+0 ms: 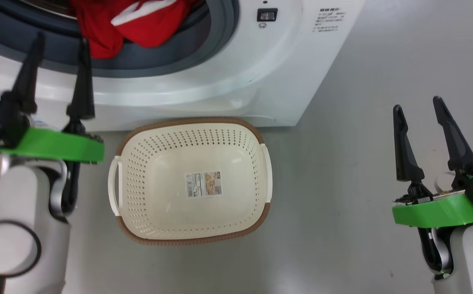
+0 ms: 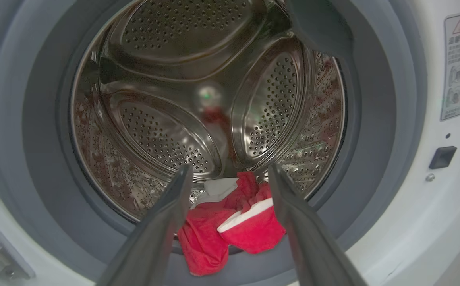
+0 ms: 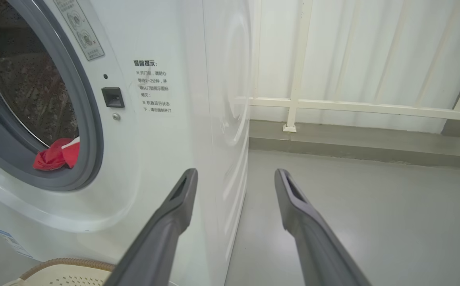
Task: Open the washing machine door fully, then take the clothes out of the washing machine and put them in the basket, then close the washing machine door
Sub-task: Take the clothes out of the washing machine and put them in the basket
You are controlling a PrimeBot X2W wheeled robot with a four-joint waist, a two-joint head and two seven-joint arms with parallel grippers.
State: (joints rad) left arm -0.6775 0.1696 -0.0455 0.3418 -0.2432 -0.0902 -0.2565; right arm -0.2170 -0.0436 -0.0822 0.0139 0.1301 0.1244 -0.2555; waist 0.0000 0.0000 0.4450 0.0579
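**Unloading step: left tool poised at the drum mouth, nothing gripped yet**

Head view: We look down on the white washing machine (image 1: pixel 220 94). Its mouth stands open, so we judge the opening step done and the unloading in hand. Red clothes (image 1: pixel 138 24) with a white stripe spill over the grey gasket (image 1: pixel 179 61) at the far edge. The left tool (image 1: pixel 61 38) hovers at far left, fingers spread wide and empty, just left of the clothes. The cream basket (image 1: pixel 187 121) sits on the floor (image 1: pixel 342 204) close against the machine's base, with just a sticker (image 1: pixel 203 183) on its bottom. The right tool (image 1: pixel 417 104) waits at the right, wide and empty, well apart from both.

Left wrist view: The clothes (image 2: pixel 250 234) lie between and beyond the two fingers, on the lower lip of the steel drum (image 2: pixel 166 131), not touching them. We judge the next move calls for reaching forward and down, then closing on a bunched fold.

Right wrist view: The right tool (image 3: pixel 234 172) points past the machine's right side toward bare floor, with the clothes far off to its left.
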